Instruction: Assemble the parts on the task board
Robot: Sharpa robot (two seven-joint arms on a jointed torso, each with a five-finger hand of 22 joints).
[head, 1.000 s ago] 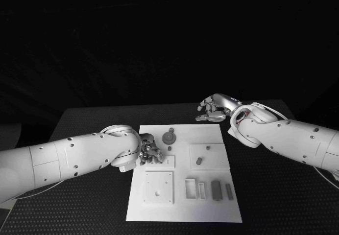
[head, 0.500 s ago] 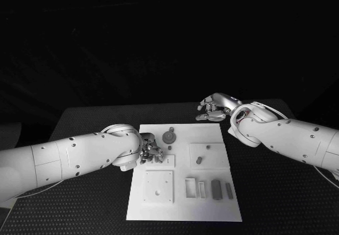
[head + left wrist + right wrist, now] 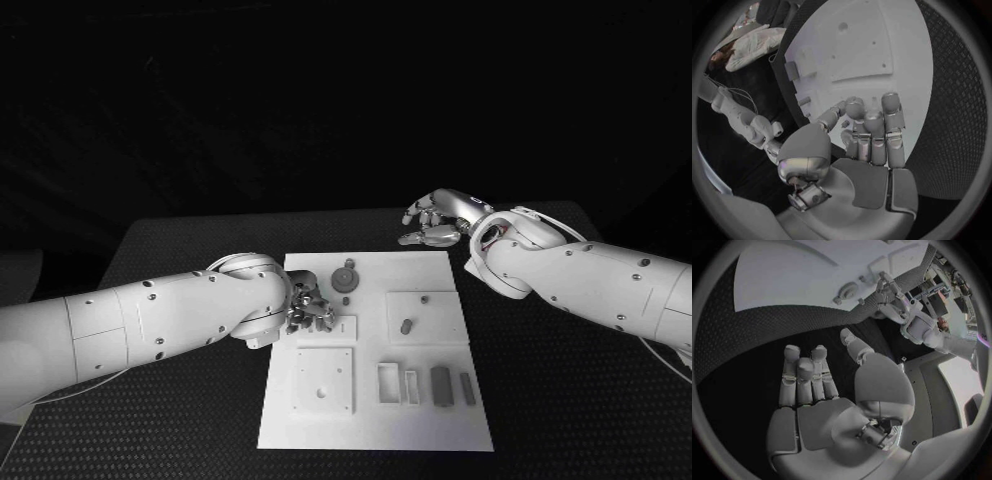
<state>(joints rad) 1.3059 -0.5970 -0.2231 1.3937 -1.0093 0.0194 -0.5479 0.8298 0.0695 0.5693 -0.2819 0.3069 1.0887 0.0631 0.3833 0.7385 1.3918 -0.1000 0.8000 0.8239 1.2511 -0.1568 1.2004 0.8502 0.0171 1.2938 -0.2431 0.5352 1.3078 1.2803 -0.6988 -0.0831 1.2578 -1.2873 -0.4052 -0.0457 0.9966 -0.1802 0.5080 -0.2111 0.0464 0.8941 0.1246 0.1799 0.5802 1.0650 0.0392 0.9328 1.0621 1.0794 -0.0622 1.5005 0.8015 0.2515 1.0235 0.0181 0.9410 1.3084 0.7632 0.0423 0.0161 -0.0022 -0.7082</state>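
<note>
The task board lies flat in the middle of the black counter, with its long side running away from the robot. On it there are several grey parts: a round part with a small tab near the far edge, a small oval part on a raised square at the right, and two upright narrow parts standing side by side near the right front, next to a small white frame. A square plate with holes is on the left front of the board.

The left robot hand is over the left edge of the board, its fingers curled close together and pointing down at the board. A small grey piece shows between the thumb and the fingers, but I cannot tell if it is really pinched.

The right robot hand hovers over the counter just beyond the far right corner of the board, with fingers spread and holding nothing.
</note>
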